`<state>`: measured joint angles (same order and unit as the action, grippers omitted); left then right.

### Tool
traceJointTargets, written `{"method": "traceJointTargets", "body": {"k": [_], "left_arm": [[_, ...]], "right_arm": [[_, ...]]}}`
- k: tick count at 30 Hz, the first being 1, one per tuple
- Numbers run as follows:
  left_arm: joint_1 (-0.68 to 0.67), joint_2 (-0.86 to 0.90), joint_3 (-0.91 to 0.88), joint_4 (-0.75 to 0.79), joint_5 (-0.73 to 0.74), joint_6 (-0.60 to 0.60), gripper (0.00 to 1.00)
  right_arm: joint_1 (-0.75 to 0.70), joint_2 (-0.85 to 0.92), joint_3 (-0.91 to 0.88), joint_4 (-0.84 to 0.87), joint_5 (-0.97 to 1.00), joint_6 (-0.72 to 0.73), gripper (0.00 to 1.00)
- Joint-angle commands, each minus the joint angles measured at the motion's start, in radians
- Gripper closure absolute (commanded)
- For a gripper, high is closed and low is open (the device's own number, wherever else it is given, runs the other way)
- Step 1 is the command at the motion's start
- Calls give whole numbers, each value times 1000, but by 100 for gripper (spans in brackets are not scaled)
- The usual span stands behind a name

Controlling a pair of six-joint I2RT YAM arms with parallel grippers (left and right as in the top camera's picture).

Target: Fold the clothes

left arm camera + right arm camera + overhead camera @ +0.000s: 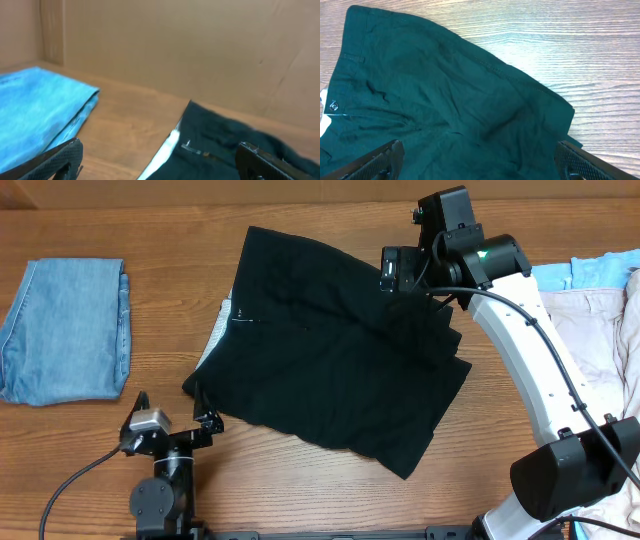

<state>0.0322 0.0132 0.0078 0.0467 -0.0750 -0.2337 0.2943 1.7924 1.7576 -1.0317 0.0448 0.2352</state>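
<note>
Black shorts (330, 360) lie flat at the center of the table (300, 490), denim (65, 330) at 9 o'clock, beige and light-blue pile (600, 300) at 3 o'clock, left gripper (175, 412) spread and empty at 7 o'clock, right gripper (480, 155) spread over the shorts' 1 o'clock corner.

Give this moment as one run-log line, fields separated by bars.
black shorts: spread out, unfolded | left gripper: open, empty, beside shorts | right gripper: open, empty, above shorts | denim garment: folded, far left

table (300, 490) | black shorts (330, 360) centre | denim (65, 330) left | pale heap (600, 330), perhaps clothes, right
</note>
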Motion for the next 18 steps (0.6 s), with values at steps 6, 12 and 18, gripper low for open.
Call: {"method": "traceJointTargets", "body": {"k": [6, 12, 18], "left_arm": [[-6, 329, 484, -261, 199, 72, 0], [-7, 1159, 1266, -748, 290, 173, 0], [-7, 1687, 1653, -835, 400, 182, 0]], "right_arm": [[-4, -12, 11, -5, 3, 5, 0], [-24, -12, 11, -119, 5, -1, 0], [-276, -11, 11, -180, -289, 2, 21]]}}
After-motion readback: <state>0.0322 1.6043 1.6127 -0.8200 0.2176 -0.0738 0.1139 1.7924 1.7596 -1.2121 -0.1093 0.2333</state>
